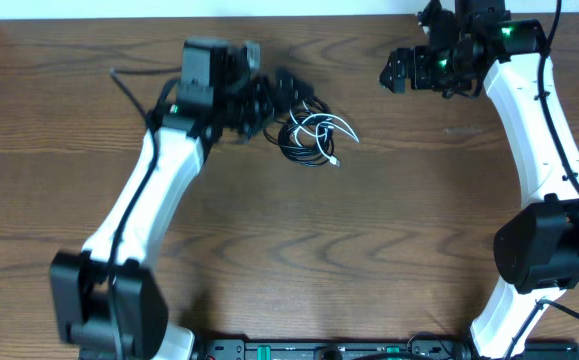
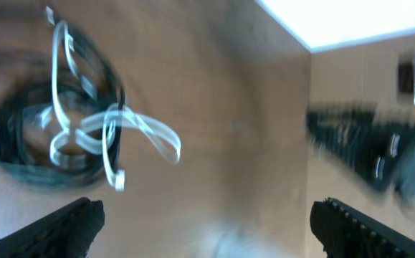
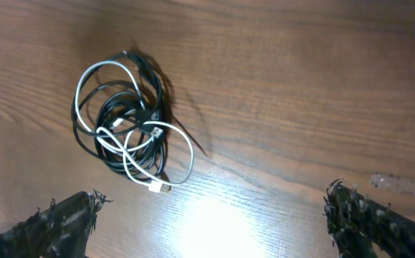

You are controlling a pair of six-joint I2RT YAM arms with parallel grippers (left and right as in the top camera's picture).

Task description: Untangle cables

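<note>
The left arm reaches up the table from its base at the lower left. The left hand has its fingers spread wide with nothing between them. Its wrist view is blurred. Just to the right of that hand lie the cables, all in one small heap resting on the wood. The black cables are wound into a rough coil. The white cable loops over and through that coil, and its plug end lies on the table at the heap's edge. Further right and well apart from the heap, the right hand is also spread wide and holds nothing. The right arm runs down to its base at the bottom edge, right of centre.
</note>
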